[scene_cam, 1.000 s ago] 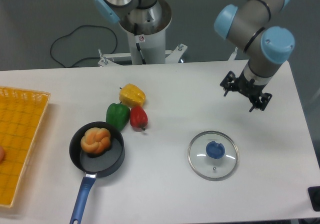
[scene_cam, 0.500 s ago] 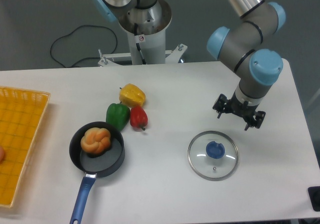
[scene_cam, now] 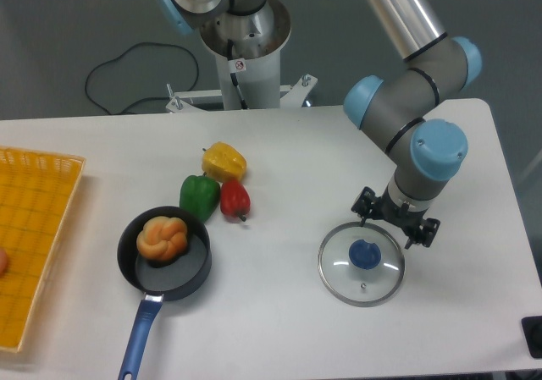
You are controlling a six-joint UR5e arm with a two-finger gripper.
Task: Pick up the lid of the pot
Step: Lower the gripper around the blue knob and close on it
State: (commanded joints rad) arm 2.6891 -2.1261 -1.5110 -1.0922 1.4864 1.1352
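On the white surface [scene_cam: 262,329], a blue-handled frying pan [scene_cam: 185,268] sat left of the glass pot lid [scene_cam: 339,272], which lay flat with its blue knob [scene_cam: 364,255] up. Right of the knob and slightly beyond it, the claw [scene_cam: 395,220] hung with its fingers well spread. Good work here meant centring them over the knob, descending straight, and closing low around it before lifting level, lest the glass tip.
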